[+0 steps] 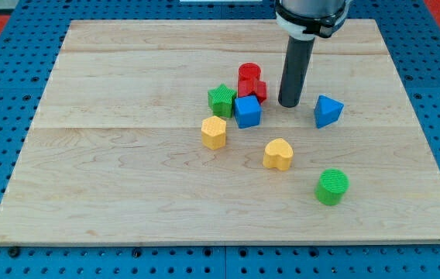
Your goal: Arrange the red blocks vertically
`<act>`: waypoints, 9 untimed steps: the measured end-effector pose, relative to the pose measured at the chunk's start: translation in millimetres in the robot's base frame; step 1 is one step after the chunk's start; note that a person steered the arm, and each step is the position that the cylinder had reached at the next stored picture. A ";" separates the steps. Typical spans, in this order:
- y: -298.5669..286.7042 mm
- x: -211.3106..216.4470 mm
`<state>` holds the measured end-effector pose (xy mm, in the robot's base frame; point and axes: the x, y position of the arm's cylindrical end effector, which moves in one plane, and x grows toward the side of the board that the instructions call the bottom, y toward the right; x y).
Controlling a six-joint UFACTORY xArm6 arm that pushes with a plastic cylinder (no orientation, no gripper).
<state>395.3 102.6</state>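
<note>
Two red blocks sit together near the board's middle top: a red cylinder [249, 74] and, touching it just below and to the right, a red block of unclear shape [255, 89]. My tip [288, 104] rests on the board just right of the lower red block, a small gap apart. A blue cube [247, 111] touches the lower red block from below. A green star-like block [221, 100] sits left of the red pair.
A blue triangular block [328, 111] lies right of my tip. A yellow hexagonal block [214, 132] and a yellow heart-shaped block [278, 153] lie lower. A green cylinder [331, 187] is at the lower right. The wooden board [127, 178] sits on blue pegboard.
</note>
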 end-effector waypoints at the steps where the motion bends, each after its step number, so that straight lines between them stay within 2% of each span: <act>1: -19.1 -1.3; 4: -104.9 -20.6; 5: -109.9 -43.4; 8: -205.4 -91.2; 9: -193.8 -121.8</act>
<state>273.4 -91.2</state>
